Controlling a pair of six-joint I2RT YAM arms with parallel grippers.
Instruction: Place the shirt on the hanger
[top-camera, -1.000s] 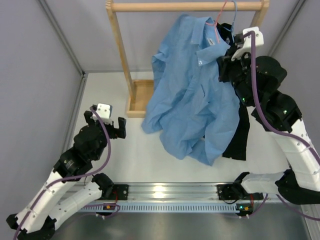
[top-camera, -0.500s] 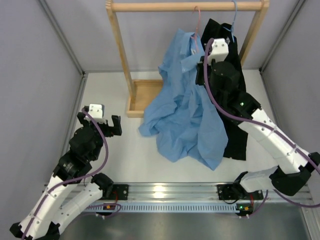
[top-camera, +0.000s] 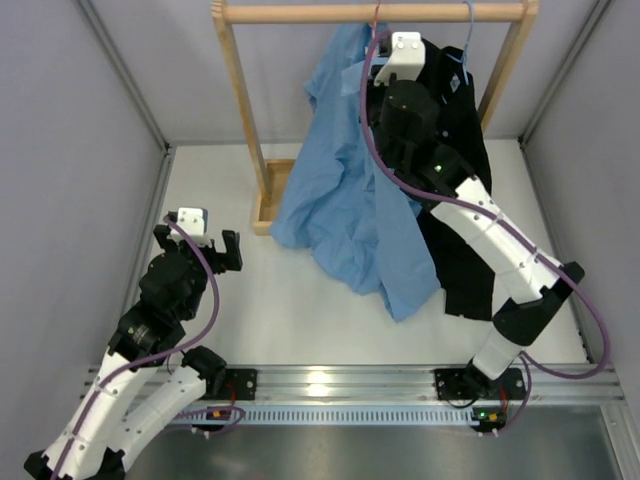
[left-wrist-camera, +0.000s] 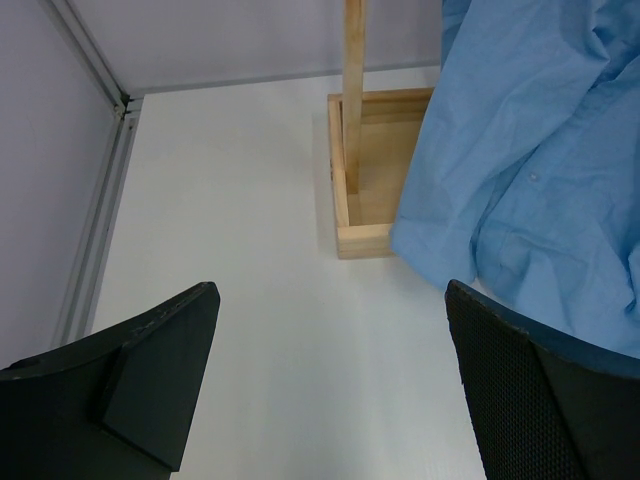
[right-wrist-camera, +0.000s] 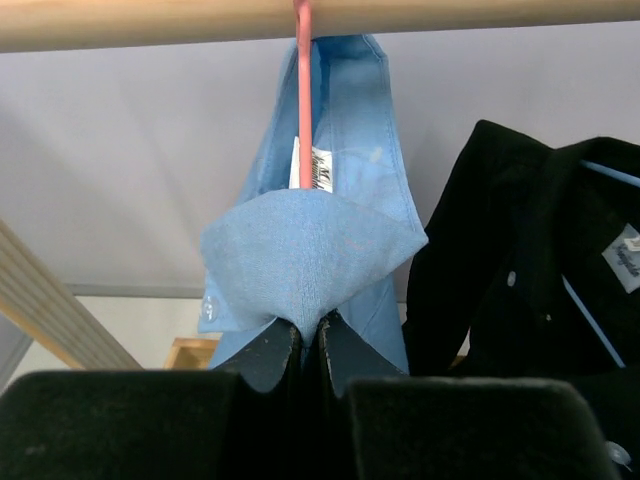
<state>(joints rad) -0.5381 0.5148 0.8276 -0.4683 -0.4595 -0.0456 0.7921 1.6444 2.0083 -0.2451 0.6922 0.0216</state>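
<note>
1. The light is bright, white and even, coming from overhead; the table (top-camera: 300, 310) shows pale all over.
2. Shadows on it are faint and soft-edged, a grey smudge below the shirt (top-camera: 340, 200).
3. A glare patch shines on the metal rail (top-camera: 320, 385) at the near edge.
4. Fingers (left-wrist-camera: 150, 370) of the left gripper (left-wrist-camera: 328, 300) look dark and slightly soft; the surface beyond is sharp.
5. The right gripper (right-wrist-camera: 310, 325) is a blurred black mass, and the black shirt (right-wrist-camera: 500, 260) loses its folds in darkness.
6. The wall posts (top-camera: 120, 80) lean outward at the overhead view's edges, as through a wide lens.

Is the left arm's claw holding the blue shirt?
No, the left gripper is open and empty, with the shirt hanging off to its side.
</note>
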